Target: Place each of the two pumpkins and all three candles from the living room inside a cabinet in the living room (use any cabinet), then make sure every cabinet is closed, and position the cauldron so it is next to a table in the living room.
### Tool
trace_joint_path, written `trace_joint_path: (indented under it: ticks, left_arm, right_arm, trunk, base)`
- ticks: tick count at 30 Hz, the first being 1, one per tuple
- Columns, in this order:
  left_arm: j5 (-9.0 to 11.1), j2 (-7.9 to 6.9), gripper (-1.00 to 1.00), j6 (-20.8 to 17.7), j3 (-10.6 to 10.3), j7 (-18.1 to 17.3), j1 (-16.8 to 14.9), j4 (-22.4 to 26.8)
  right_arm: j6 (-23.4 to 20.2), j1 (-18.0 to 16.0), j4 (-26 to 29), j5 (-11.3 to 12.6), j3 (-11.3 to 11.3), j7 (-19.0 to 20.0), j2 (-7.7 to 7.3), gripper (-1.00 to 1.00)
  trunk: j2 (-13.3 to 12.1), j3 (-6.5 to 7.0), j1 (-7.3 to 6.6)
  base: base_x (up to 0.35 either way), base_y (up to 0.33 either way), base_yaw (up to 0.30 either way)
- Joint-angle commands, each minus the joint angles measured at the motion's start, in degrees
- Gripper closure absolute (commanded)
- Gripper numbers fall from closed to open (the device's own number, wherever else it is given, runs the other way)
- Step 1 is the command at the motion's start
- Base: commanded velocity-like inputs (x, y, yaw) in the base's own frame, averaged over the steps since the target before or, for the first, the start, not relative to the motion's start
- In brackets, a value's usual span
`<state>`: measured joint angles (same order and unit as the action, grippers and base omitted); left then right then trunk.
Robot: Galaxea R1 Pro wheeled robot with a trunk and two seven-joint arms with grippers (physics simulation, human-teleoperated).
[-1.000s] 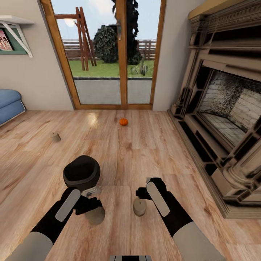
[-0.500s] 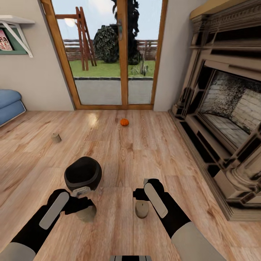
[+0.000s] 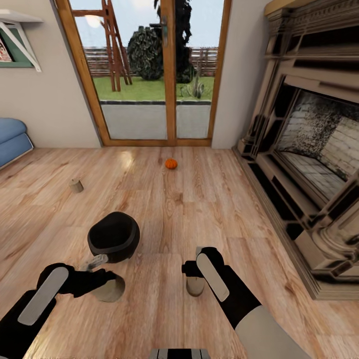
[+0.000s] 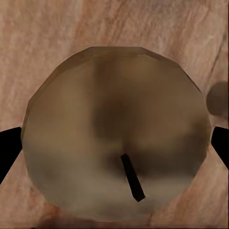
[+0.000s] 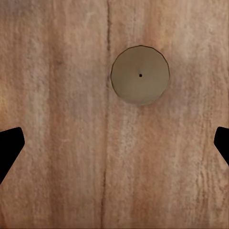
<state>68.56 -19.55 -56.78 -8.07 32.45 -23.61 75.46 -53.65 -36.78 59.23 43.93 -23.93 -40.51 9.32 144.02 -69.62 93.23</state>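
Observation:
My left gripper (image 3: 102, 280) is shut on a squat greyish candle (image 3: 110, 290) just above the wooden floor; in the left wrist view that candle (image 4: 114, 143) spans the gap between both dark fingertips (image 4: 9, 149), its wick end facing the camera. My right gripper (image 3: 192, 271) hangs open over a second candle (image 3: 194, 286), which stands upright on the floor (image 5: 140, 75), off-centre between the wide-apart fingers. The black cauldron (image 3: 113, 242) sits just beyond the left gripper. A third candle (image 3: 76, 185) stands further left. One orange pumpkin (image 3: 171, 163) lies near the glass doors.
A large stone fireplace (image 3: 309, 149) runs along the right side. Wood-framed glass doors (image 3: 149, 75) close the far wall. A blue sofa (image 3: 12, 139) edges in at the left, under a wall shelf (image 3: 17, 20). Bare wooden floor (image 3: 199, 209) lies ahead.
My left gripper has drawn back and to the left with the candle, away from the cauldron. The right gripper stays over its candle. The head view has shifted slightly.

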Motion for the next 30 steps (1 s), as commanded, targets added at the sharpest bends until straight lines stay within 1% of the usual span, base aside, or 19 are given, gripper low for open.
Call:
trace_joint_path:
  ticks: [1,3,4,5,6,9,12,17,21,26,30]
  left_arm:
    - [2.2,-0.70,1.00,0.0,0.0,0.6,0.2,0.5]
    - [8.0,-3.08,1.00,0.0,0.2,0.6,0.8,1.3]
    - [9.2,-3.66,1.00,0.0,0.2,0.6,0.9,1.4]
    - [11.3,-4.76,1.00,0.0,0.2,0.6,1.1,1.6]
    - [12.7,-5.59,1.00,0.0,0.2,0.6,1.2,1.6]
    - [14.5,-6.59,1.00,0.0,0.2,0.6,1.3,1.7]
    - [15.2,-6.96,1.00,0.0,0.2,0.6,1.4,1.8]
    - [15.3,-7.01,1.00,0.1,0.2,0.6,1.4,2.0]
    - [15.3,-6.93,1.00,0.1,0.2,0.6,1.4,2.0]
    - [15.2,-6.71,1.00,0.2,0.1,0.7,1.4,2.1]
    - [15.2,-6.66,1.00,0.2,0.1,0.7,1.4,2.1]
  right_arm:
    - [-0.1,0.0,0.1,0.5,-0.1,-0.6,-0.03,-1.00]
    - [-0.1,0.0,0.1,0.5,-0.1,-0.7,-0.06,-1.00]
    - [-0.1,0.0,0.1,0.5,-0.1,-0.7,-0.07,-1.00]
    - [-0.1,0.0,0.2,0.4,-0.1,-0.8,-0.07,-1.00]
    - [-0.1,0.0,0.2,0.2,-0.1,-0.9,-0.08,-1.00]
    - [0.0,0.0,0.2,-0.2,-0.1,-1.0,-0.14,-1.00]
    - [0.2,0.0,0.0,-0.4,0.0,-1.2,-0.17,-1.00]
    - [1.9,0.0,-0.1,-0.4,0.0,-1.5,-0.36,-1.00]
    - [2.4,-0.2,-0.9,-0.6,0.0,-1.6,-0.31,-1.00]
    - [3.5,-2.8,-5.9,-1.7,0.0,-1.7,-0.27,-1.00]
    - [4.0,-3.5,-7.4,-1.9,0.0,-1.7,-0.21,-1.00]
  trunk:
    - [0.0,-0.28,0.01]
    - [0.1,-0.72,0.06]
    - [0.1,-0.94,0.09]
    - [0.1,-1.16,0.12]
    - [0.1,-1.39,0.14]
    - [0.1,-2.05,0.22]
    - [0.2,-2.72,0.30]
    - [0.3,-3.82,0.43]
    - [0.3,-4.71,0.53]
    - [0.4,-5.82,0.66]
    - [0.4,-6.70,0.76]
  base:
    - [0.000,0.000,0.000]
    - [0.000,0.000,0.000]
    - [0.000,0.000,0.000]
    - [0.000,0.000,0.000]
    - [0.000,0.000,0.000]
    - [0.000,0.000,0.000]
    - [0.000,0.000,0.000]
    - [0.000,0.000,0.000]
    - [0.000,0.000,0.000]
    - [0.000,0.000,0.000]
    - [0.000,0.000,0.000]
